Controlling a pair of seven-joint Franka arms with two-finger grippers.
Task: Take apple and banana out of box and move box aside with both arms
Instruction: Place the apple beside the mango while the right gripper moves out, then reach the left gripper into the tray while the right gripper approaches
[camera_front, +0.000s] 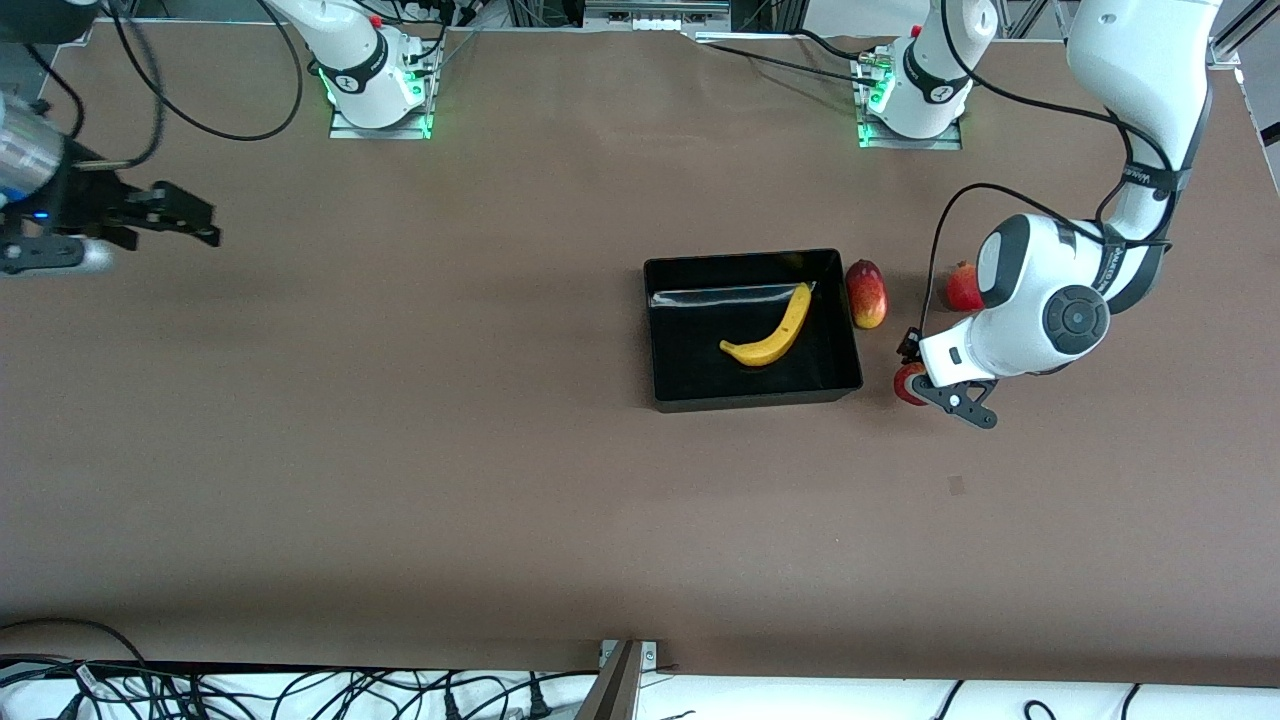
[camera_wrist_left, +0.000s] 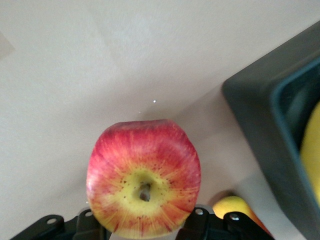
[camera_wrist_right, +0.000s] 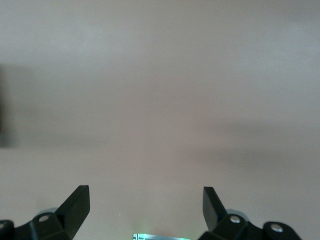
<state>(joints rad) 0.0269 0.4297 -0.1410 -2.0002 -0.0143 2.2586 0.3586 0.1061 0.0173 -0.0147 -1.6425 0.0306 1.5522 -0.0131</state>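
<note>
Left pincer (camera_front: 925, 385) is clenched on the apple (camera_wrist_left: 143, 177), just off the box (camera_front: 752, 330) corner at the left arm's end of the counter (camera_front: 400, 480), on the corner nearer the front camera. The apple is held clear of the counter, not resting on it. Banana (camera_front: 770, 332) lies inside the box, diagonal across the floor, one end close to the wall farthest from the front camera. Mango (camera_front: 866, 293) sits just beside the box wall at the left arm's end, pomegranate (camera_front: 964, 287) a bit further out from the box that way. Right pincer (camera_wrist_right: 145, 210) released, jaws wide, nothing between them, in motion well away from the box toward the right arm's end.

Risks from here, as I read it:
- apple is round; if let go above the counter it may roll into the mango or back against the box
- apple set this close to the box could get shoved once the box is moved aside
- banana lies flat on a glossy floor, so a shallow pinch could skid it into the wall
- two-arm box grab: uneven grip on low walls could tilt or twist it
</note>
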